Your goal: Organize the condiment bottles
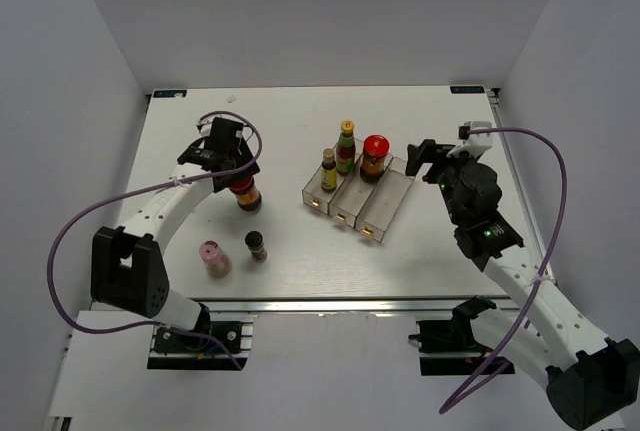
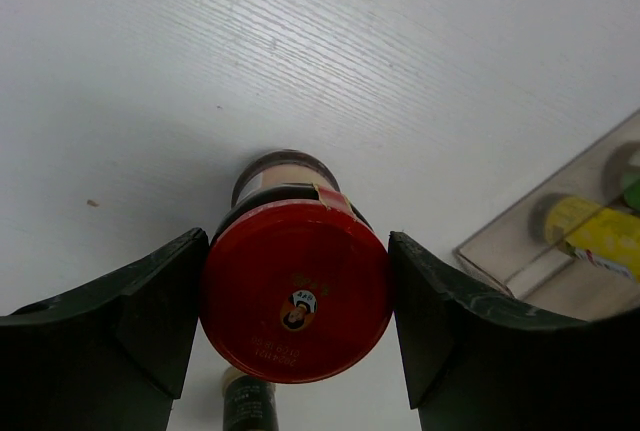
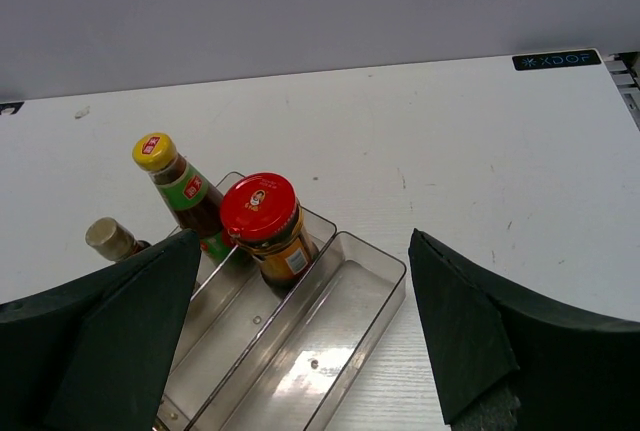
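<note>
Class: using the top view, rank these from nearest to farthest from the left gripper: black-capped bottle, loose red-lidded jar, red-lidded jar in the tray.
1. Loose jar: held in the left gripper.
2. Black-capped bottle: just toward the arm bases.
3. Tray jar: off to the right, in the tray.

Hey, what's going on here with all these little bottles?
Two robot arms look to be sorting condiment bottles into a clear tray. The left end effector is closed on a red-lidded jar lifted just off the table. The right end effector is open and empty, beside the tray. The tray holds a small bottle, a tall bottle and a second jar. A pink bottle and a dark bottle stand on the table, near the front.
</note>
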